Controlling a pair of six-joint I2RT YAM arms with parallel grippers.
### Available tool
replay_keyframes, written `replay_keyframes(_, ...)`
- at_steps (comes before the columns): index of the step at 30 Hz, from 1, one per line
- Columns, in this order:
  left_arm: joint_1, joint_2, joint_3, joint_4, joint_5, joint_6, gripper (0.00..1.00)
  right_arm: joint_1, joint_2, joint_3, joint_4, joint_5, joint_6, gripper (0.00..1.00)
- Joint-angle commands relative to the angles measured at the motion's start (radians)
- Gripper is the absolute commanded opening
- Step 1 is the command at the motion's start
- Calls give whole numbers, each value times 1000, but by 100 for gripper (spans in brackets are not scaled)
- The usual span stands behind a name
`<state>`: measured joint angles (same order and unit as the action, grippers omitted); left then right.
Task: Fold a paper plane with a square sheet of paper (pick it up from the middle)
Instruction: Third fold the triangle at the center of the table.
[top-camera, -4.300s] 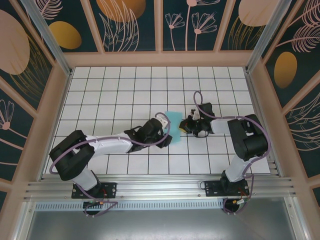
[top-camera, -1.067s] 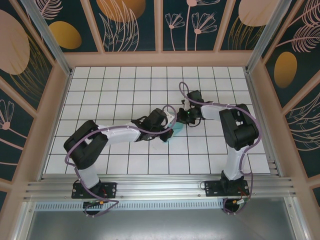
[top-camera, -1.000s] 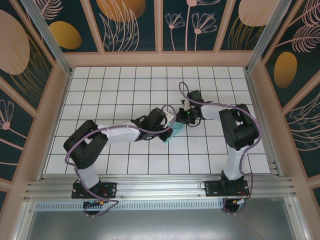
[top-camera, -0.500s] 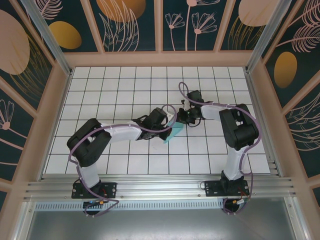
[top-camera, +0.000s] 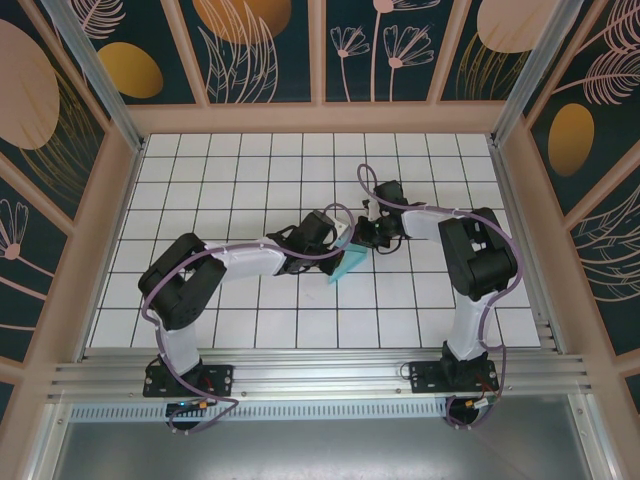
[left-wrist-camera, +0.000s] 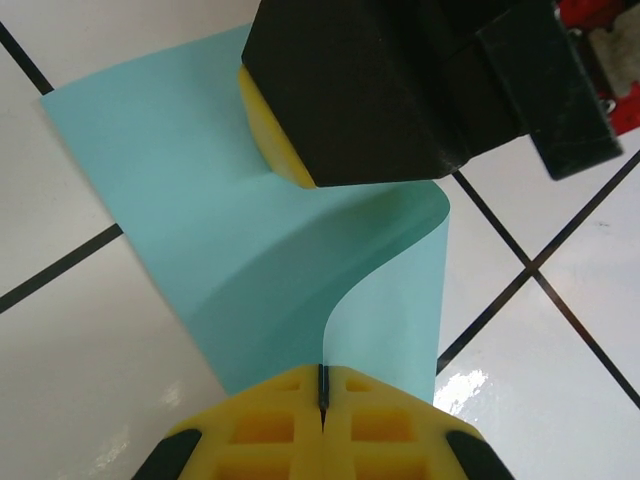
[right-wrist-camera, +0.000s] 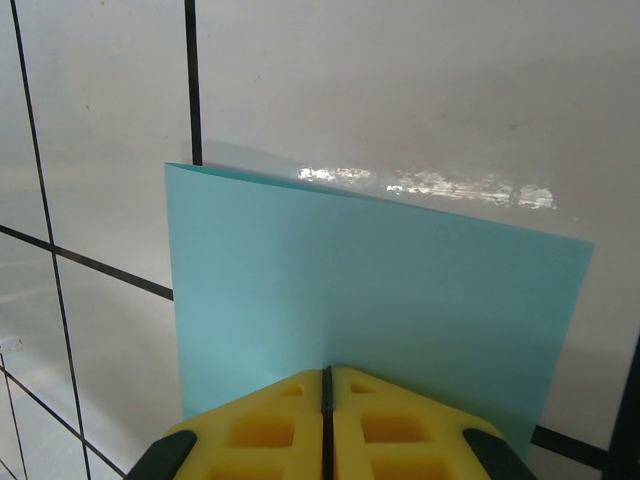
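The square sheet of paper (left-wrist-camera: 240, 250) is thin, smooth and matt, while the white tabletop (right-wrist-camera: 400, 80) beneath it is hard and glossy, throwing back bright glints between its black grid lines. The pads (left-wrist-camera: 270, 425) of the left gripper (left-wrist-camera: 322, 380) and of the right gripper (right-wrist-camera: 325, 385) look like matt yellow moulded rubber or plastic with square recesses, and the right gripper's housing (left-wrist-camera: 400, 80) is dull black plastic. The rail (top-camera: 320, 372) at the near edge is bare brushed metal.
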<state>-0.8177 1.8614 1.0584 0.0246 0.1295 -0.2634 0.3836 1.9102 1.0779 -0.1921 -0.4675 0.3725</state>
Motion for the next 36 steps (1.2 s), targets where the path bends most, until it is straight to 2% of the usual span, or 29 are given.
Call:
replay_keyframes(1,5,22,22,-24,-1,20,7,8,9,-9,-44,41,2,11)
replay_keyframes(10,5,35,-1,-15,24,-14,8,8,12,-9,-46,47,9,11)
replay_keyframes(28,5,52,-3,-19,-20,-33,10,8,15,-13,-47,56,14,12)
replay_keyframes(36,6,72,0,-20,10,-42,10,8,15,-15,-49,65,17,13)
